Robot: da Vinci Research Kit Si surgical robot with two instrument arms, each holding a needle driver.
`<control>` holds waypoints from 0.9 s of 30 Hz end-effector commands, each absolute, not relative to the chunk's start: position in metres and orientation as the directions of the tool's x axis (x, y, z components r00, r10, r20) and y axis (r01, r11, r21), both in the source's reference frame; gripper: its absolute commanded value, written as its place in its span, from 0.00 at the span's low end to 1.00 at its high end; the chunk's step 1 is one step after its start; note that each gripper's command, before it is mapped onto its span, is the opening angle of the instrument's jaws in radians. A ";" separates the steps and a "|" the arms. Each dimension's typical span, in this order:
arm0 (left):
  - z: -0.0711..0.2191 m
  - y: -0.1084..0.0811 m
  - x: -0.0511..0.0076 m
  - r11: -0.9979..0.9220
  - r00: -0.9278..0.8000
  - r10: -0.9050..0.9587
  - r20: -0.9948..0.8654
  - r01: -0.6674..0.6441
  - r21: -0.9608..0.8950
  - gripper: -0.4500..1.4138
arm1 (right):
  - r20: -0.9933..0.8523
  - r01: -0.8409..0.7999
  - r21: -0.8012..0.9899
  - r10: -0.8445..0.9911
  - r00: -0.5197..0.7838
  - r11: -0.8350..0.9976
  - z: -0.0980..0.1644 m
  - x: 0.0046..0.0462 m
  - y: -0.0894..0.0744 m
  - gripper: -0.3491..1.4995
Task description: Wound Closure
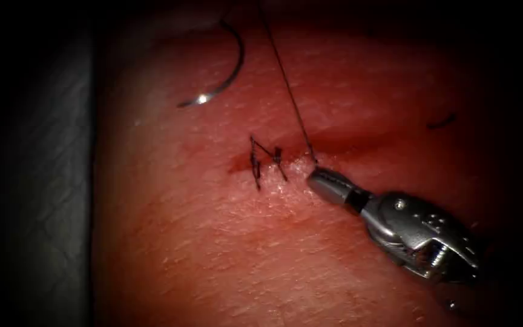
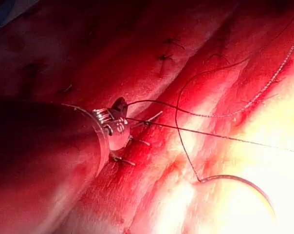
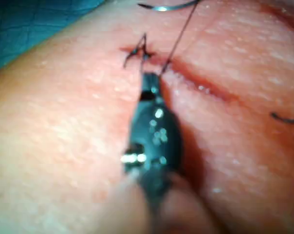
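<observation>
The curved needle (image 1: 225,72) lies free on the tissue (image 1: 225,254), up and left of the cut (image 1: 358,142), held by neither tool. It also shows in the left wrist view (image 2: 244,181). Its thread (image 1: 286,85) runs taut from above down to the cut's edge. My right tool (image 1: 313,175) has its jaws shut, their tip resting on the tissue where the thread comes out. I cannot tell if it pinches the thread. In the left wrist view, my left tool (image 2: 120,106) is shut on the thread (image 2: 210,134), which stretches away from it.
Tied stitches with short tails (image 1: 264,160) sit at the cut's left end, just left of my right tool. A cut end of thread (image 1: 440,121) lies on the tissue at the right. A dark cloth (image 1: 43,181) borders the tissue on the left.
</observation>
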State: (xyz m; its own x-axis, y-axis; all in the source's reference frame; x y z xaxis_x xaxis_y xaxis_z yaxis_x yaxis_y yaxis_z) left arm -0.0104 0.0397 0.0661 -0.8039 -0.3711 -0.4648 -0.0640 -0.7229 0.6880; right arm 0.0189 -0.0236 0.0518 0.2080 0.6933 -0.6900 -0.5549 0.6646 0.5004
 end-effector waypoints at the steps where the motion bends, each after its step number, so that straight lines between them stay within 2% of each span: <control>1: 0.067 0.040 -0.0108 -0.720 -0.805 -0.372 -0.462 -0.064 0.691 0.00 | -0.685 -0.549 0.503 0.695 0.217 0.667 0.052 0.0196 -0.025 0.00; 10: 0.066 0.038 -0.0115 -0.709 -0.811 -0.380 -0.445 -0.054 0.703 0.00 | -0.688 -0.553 0.509 0.698 0.200 0.660 0.053 0.0196 -0.024 0.00; 15: 0.065 0.036 -0.0128 -0.752 -0.781 -0.344 -0.521 -0.103 0.651 0.00 | -0.705 -0.534 0.520 0.688 0.172 0.667 0.053 0.0195 -0.023 0.00; 16: 0.064 0.035 -0.0134 -0.776 -0.759 -0.331 -0.560 -0.119 0.620 0.00 | -0.722 -0.530 0.495 0.665 0.189 0.689 0.052 0.0195 -0.023 0.32; 17: 0.064 0.034 -0.0135 -0.781 -0.754 -0.325 -0.570 -0.126 0.612 0.00 | -0.743 -0.524 0.465 0.637 0.207 0.713 0.052 0.0195 -0.023 0.56; 18: 0.063 0.034 -0.0139 -0.794 -0.738 -0.318 -0.594 -0.135 0.593 0.00 | -0.750 -0.521 0.453 0.625 0.216 0.724 0.052 0.0195 -0.023 0.68; 20: 0.062 0.033 -0.0144 -0.810 -0.715 -0.305 -0.629 -0.153 0.566 0.00 | -0.764 -0.514 0.428 0.601 0.233 0.743 0.052 0.0192 -0.023 0.85; 23: 0.060 0.031 -0.0152 -0.834 -0.676 -0.276 -0.684 -0.185 0.519 0.00 | -0.779 -0.474 0.428 0.580 0.240 0.770 0.051 0.0186 -0.022 0.91; 27: 0.058 0.028 -0.0163 -0.859 -0.610 -0.264 -0.747 -0.204 0.470 0.00 | -0.779 -0.440 0.447 0.581 0.237 0.779 0.050 0.0172 -0.021 0.91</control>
